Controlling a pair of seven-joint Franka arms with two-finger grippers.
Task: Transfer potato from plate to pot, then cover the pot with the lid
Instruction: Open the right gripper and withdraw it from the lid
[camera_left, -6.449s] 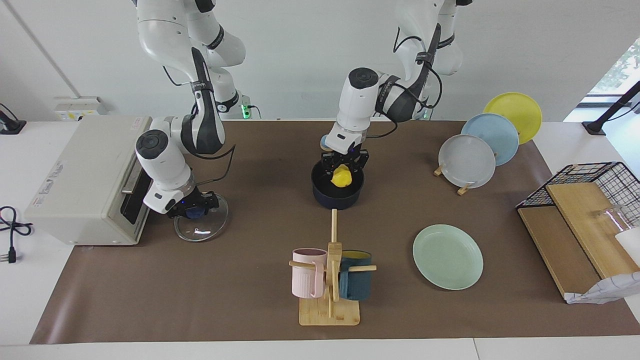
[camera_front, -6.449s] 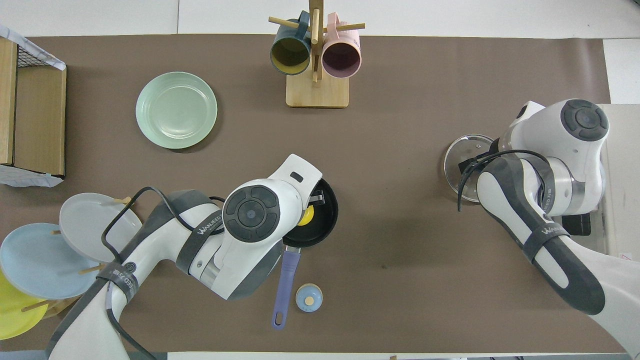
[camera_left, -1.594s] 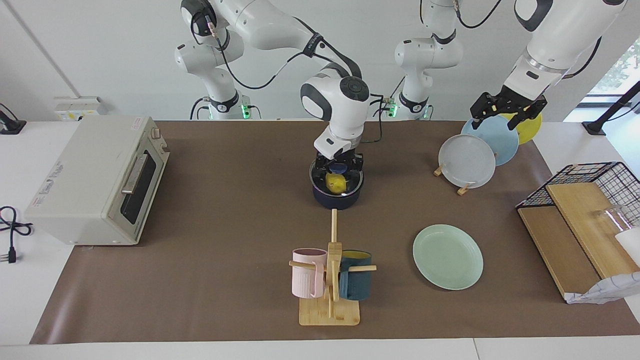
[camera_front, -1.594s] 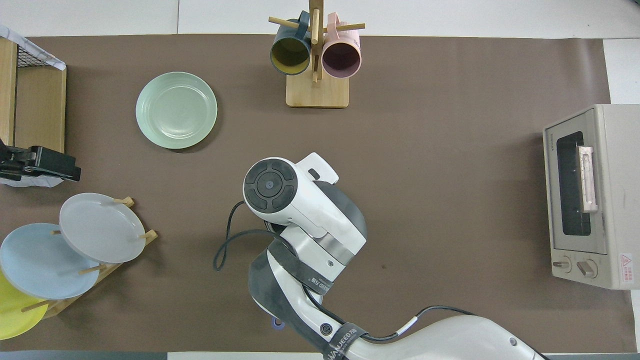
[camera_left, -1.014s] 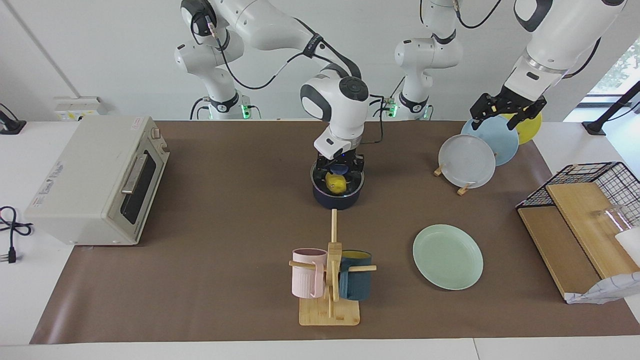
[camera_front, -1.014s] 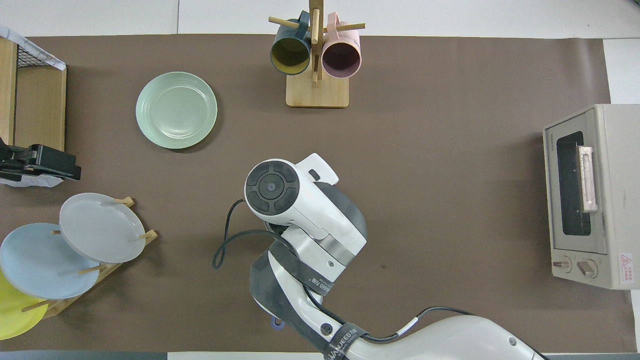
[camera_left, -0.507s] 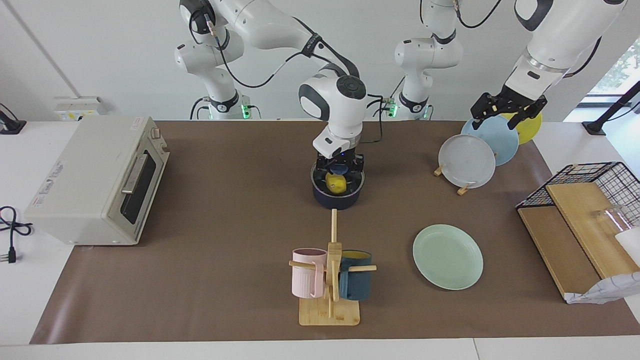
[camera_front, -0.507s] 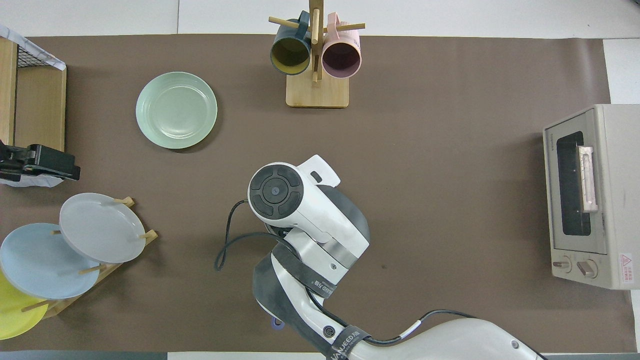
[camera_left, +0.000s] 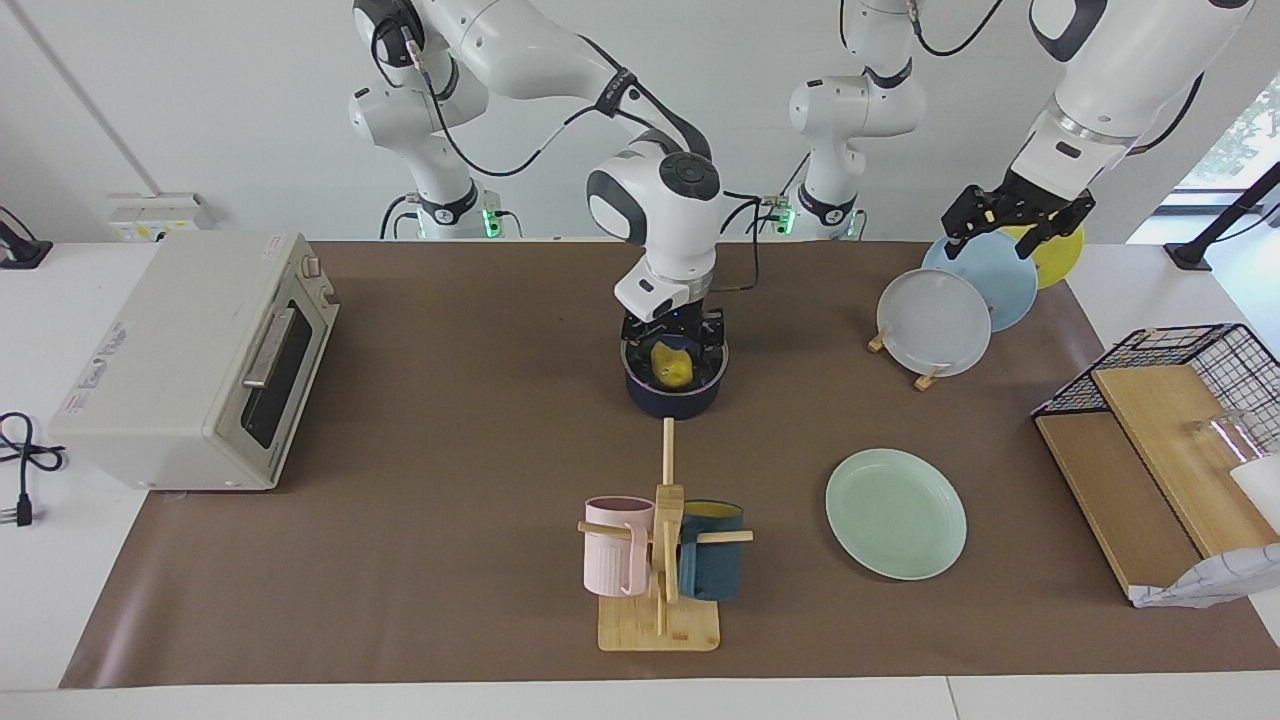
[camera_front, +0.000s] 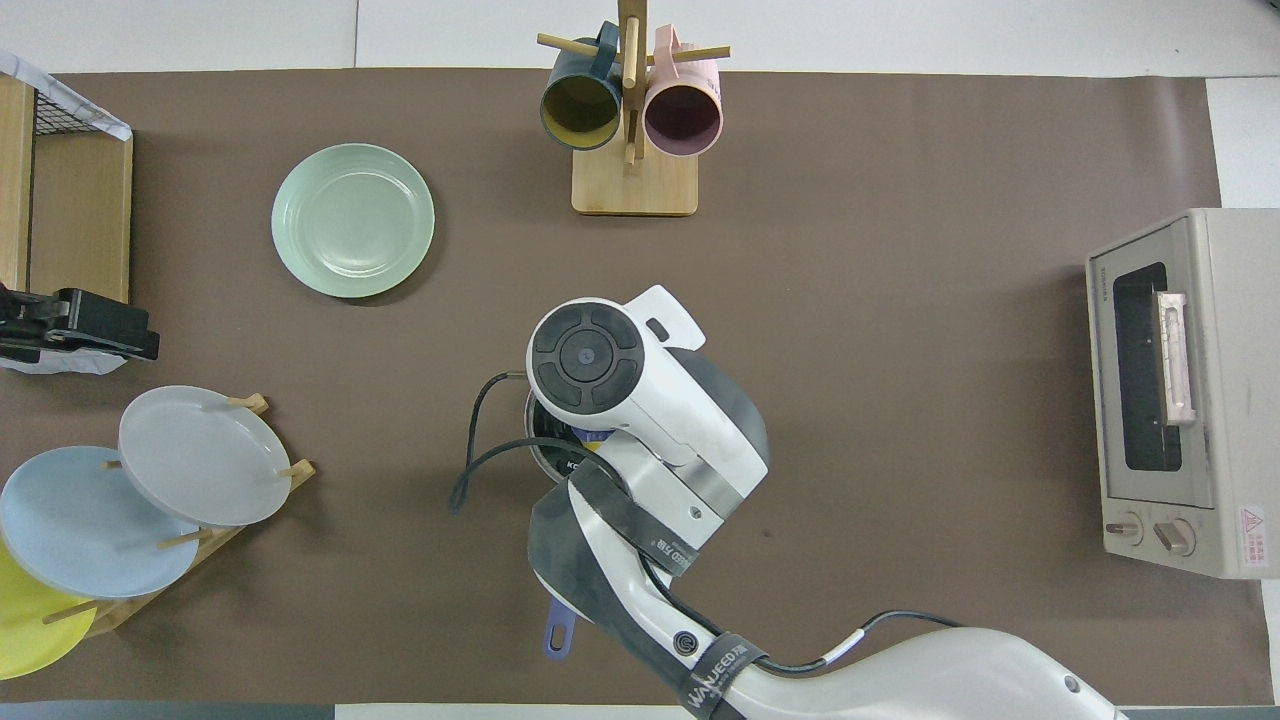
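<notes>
The dark navy pot (camera_left: 672, 400) stands mid-table, its blue handle (camera_front: 558, 630) pointing toward the robots. The yellow potato (camera_left: 672, 370) lies inside it and shows through the glass lid (camera_left: 706, 364), which sits on the pot's rim. My right gripper (camera_left: 672, 335) is right at the lid's knob, which it hides. In the overhead view the right arm covers most of the pot; only a part of its rim (camera_front: 535, 440) shows. The mint-green plate (camera_left: 895, 513) lies empty, farther from the robots, toward the left arm's end. My left gripper (camera_left: 1012, 225) is open and raised over the upright plates.
A toaster oven (camera_left: 190, 360) stands at the right arm's end. A mug rack (camera_left: 660, 560) with a pink and a teal mug stands farther out than the pot. A rack of upright plates (camera_left: 935, 320) and a wire basket with boards (camera_left: 1170, 420) stand at the left arm's end.
The lid went from beside the oven onto the pot, and the left gripper left the potato in the pot and rose. In the last half second the right wrist swung toward the oven's end.
</notes>
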